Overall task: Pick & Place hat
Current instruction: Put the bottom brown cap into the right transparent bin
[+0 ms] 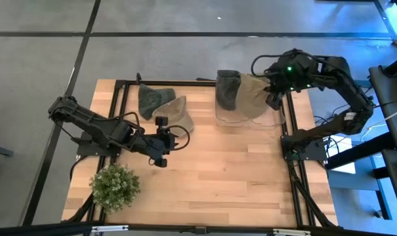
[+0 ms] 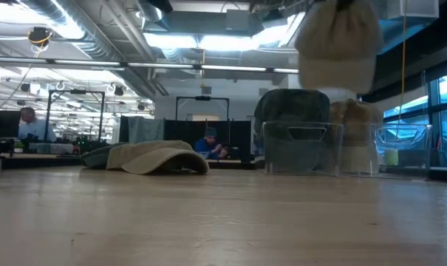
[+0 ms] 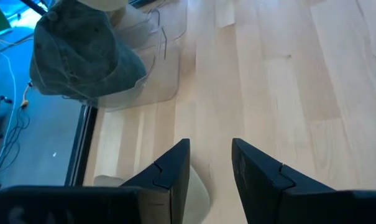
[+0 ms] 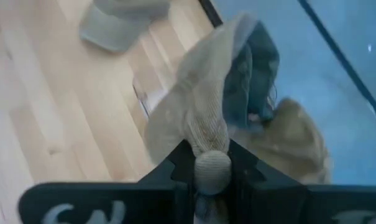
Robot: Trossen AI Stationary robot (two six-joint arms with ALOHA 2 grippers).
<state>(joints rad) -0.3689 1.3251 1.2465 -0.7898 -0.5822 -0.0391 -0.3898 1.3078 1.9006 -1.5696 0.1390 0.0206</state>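
Right gripper (image 4: 211,163): fingers clamped on a pinch of the tan hat (image 1: 252,95). You hold it raised over the clear bin (image 1: 277,119) at the table's far right corner.
Tan hat: hangs slack below the pinch, long axis roughly vertical. In the low view it floats above the bin rim with a gap beneath, touching nothing you can see.
Key relation: the bin lies straight under the hat, so I judge the coming move a plain descent. The hat's skirt spreads wide; watch that it clears the rim on the table's right edge.
Bin contents: a grey hat (image 1: 228,88) stands in the left part and another tan one (image 2: 354,118) sits beside it. Little room left, by my reading.
Left gripper (image 1: 161,157): fingers parted narrowly, holding nothing, high over bare wood near the middle of the table's left half. It is well apart from the bin; the right arm is the nearer one.
Loose hats: a grey cap (image 1: 149,99) and a tan cap (image 1: 176,113) lie overlapping at the far edge, left of centre, just beyond the left gripper.
Table (image 1: 237,177): pale wood planks, black frame. A potted plant (image 1: 114,187) stands at the near left corner.
Room: open workshop behind, a seated person (image 2: 208,142) in the distance.
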